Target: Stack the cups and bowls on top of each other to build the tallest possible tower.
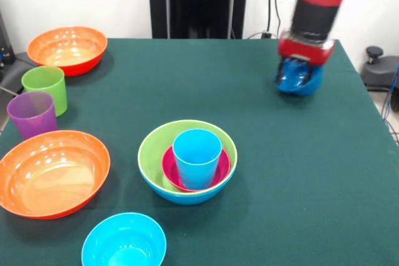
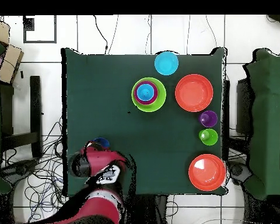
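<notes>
The tower stands mid-table: a light blue cup (image 1: 197, 154) in a magenta bowl (image 1: 171, 167), inside a lime green bowl (image 1: 153, 147) nested in a blue bowl (image 1: 187, 196); from overhead the tower (image 2: 148, 94) shows as nested rings. My gripper (image 1: 298, 74) is at the far right of the table, its fingers down inside a small dark blue bowl (image 1: 300, 82) (image 2: 100, 142), spread open. The bowl is tilted. A lime green cup (image 1: 45, 88) (image 2: 208, 137) and a purple cup (image 1: 32, 113) (image 2: 208, 119) stand upright side by side at the left edge.
Two large orange bowls lie open side up, one at the near left (image 1: 53, 172) (image 2: 193, 92) and one at the far left corner (image 1: 67, 49) (image 2: 207, 172). A small cyan bowl (image 1: 123, 241) (image 2: 166, 63) sits at the near edge.
</notes>
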